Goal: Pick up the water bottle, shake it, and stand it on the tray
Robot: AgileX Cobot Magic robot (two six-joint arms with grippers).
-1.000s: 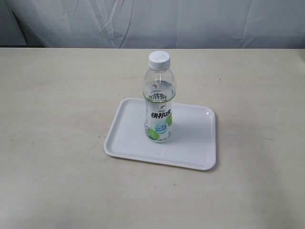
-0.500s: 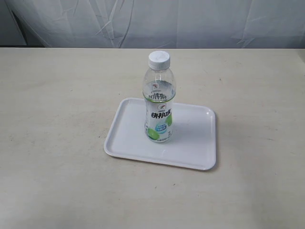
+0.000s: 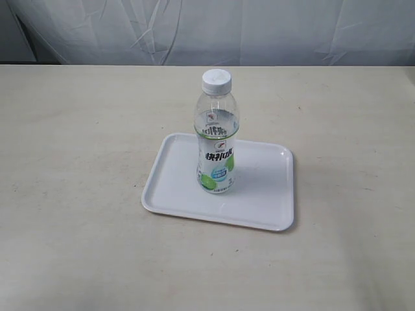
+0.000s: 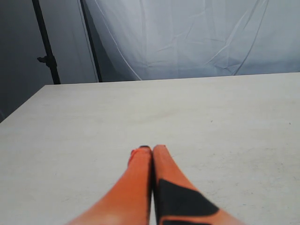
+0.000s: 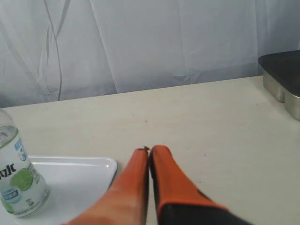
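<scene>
The water bottle, clear with a white cap and a green, white and blue label, stands upright on the white tray in the middle of the table. Neither arm appears in the exterior view. In the right wrist view the bottle stands on the tray, and my right gripper is shut and empty beside the tray's corner, well apart from the bottle. My left gripper is shut and empty over bare table, with neither bottle nor tray in its view.
The beige table spreads widely around the tray. A white curtain hangs behind it. A dark metal block sits at the table's edge in the right wrist view, and a black stand pole rises beyond the table in the left wrist view.
</scene>
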